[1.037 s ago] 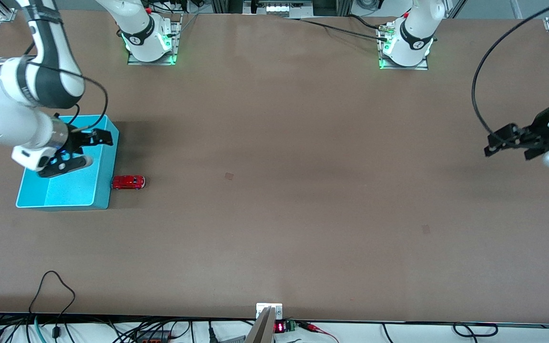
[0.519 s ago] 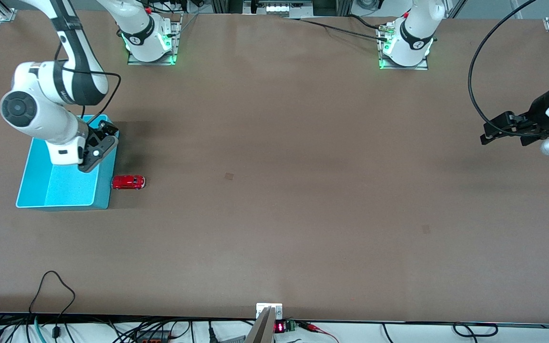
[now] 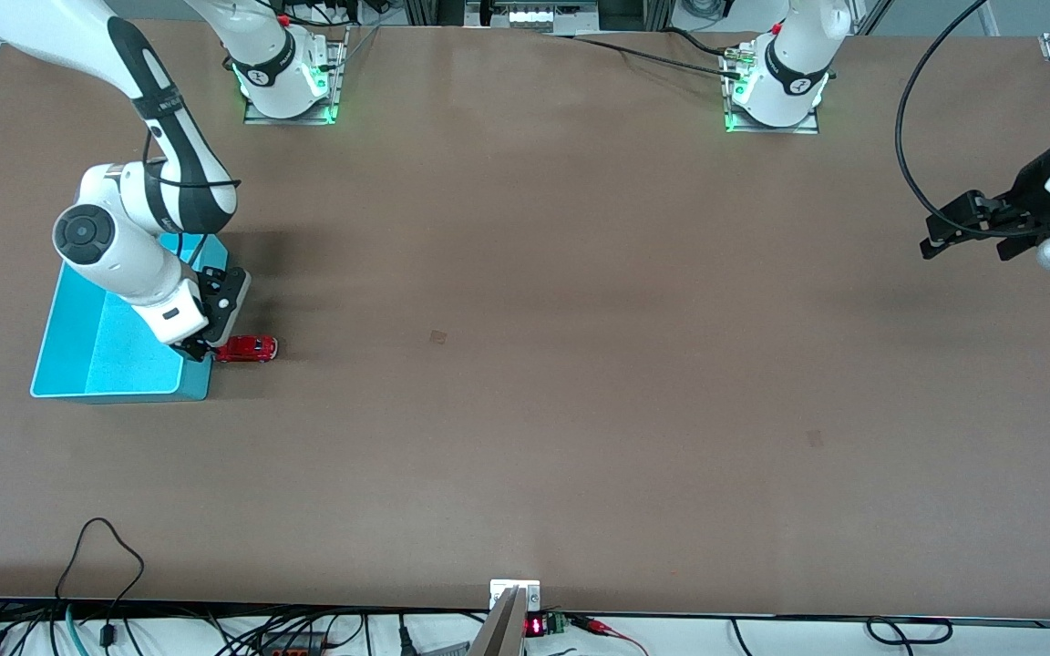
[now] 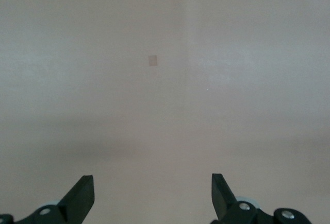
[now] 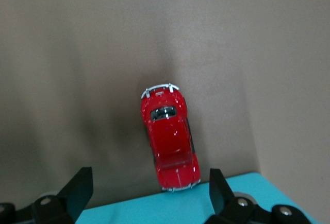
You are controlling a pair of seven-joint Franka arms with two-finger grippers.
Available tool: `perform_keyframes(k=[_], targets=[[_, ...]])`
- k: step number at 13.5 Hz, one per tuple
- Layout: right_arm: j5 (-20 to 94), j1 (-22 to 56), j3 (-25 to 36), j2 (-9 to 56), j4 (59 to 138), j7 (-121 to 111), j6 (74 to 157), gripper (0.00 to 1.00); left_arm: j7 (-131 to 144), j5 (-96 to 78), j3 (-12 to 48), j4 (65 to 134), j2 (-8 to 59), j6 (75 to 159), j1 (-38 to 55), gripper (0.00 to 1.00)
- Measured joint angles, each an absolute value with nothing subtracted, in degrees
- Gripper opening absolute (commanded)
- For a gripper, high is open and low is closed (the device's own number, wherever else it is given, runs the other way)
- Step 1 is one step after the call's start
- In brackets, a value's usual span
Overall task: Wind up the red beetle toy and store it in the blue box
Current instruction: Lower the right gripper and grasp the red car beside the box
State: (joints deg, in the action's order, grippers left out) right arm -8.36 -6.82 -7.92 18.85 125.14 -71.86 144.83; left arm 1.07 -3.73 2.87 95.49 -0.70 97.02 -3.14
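Right arm swung off cyan box interior, down toward car; right gripper [image 3: 201,348] now low at box's lower corner, jaws wide, empty, touching nothing visible. Large brown table [image 3: 525,364]. Light blue open plastic bin [image 3: 101,360] at frame's mid-left. Left gripper [image 3: 953,239] waits at frame's right edge, open, empty. Tiny glossy red beetle car [image 3: 247,348] on table, just beside bin wall. Judgement: grasp imminent, winding not begun.

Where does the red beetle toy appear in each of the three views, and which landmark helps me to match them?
Front view: the red beetle toy stands on the table beside the blue box, under the right gripper.
Left wrist view: not in it; only bare table shows.
Right wrist view: in the middle, between the open fingers, its end at the box wall.
Shared landmark: the blue box.
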Motion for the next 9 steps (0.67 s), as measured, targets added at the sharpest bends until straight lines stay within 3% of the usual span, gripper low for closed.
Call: perform_keyframes(k=[5,7,8,9], targets=[[-8.38,-6.82,-7.97,22.74,125.14,-72.74,148.19,0.97,1.05,-3.07,3.16,97.17,-2.06,97.62,-3.12,1.00],[-8.38,-6.81,-7.97,24.02,125.11,-72.74,149.05,0.78,1.07,-2.48,3.83,97.20,-2.08,97.46,-3.05,1.00],[-8.39,-6.81,-7.97,24.45,125.02,-72.75,149.47,0.64,1.10,-2.38,4.07,97.20,-2.12,97.45,-3.00,1.00],[-8.40,-6.81,-7.97,24.65,124.83,-72.76,149.83,0.44,1.11,-2.34,4.09,97.20,-2.16,97.44,-2.99,1.00]])
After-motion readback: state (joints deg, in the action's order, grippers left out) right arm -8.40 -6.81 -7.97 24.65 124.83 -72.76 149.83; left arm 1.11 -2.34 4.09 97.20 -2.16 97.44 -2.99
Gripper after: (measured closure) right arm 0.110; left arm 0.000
